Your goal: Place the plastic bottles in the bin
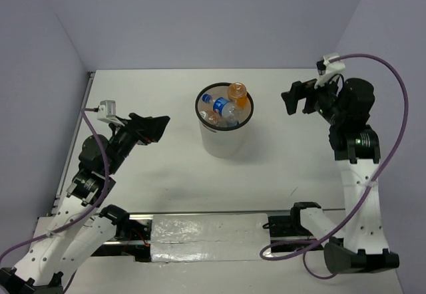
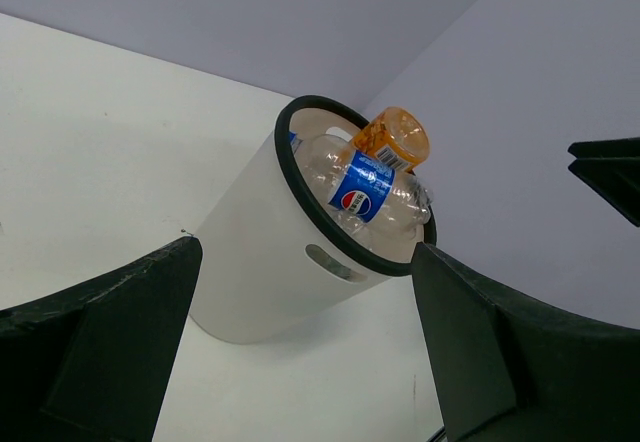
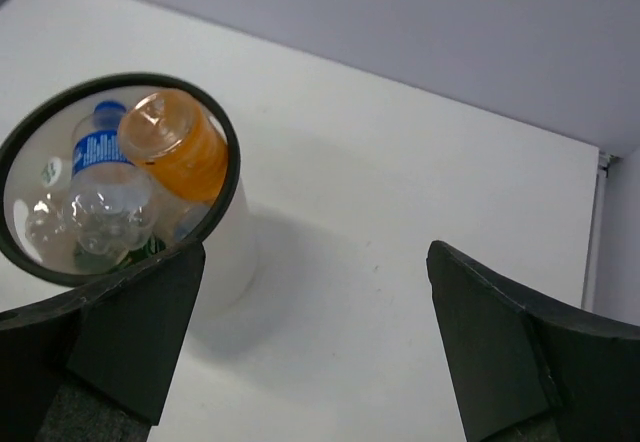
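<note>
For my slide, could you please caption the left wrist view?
Orange bottle tops the bin, framed by the open left hand.

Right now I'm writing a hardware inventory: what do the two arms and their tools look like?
The left arm and right arm: white perforated links, black joints, purple cables looping alongside. The left tool and right tool: black, two-fingered, white camera mounts behind.

We see bright, even light from overhead and little noise. The bin (image 3: 225, 252) throws only a soft, pale shadow on the table (image 3: 400, 192). A shiny strip (image 1: 206, 237) along the table's near edge glints. In the wrist views, the left fingers (image 2: 100, 352) and right fingers (image 3: 110, 342) sit dark and slightly soft.
</note>
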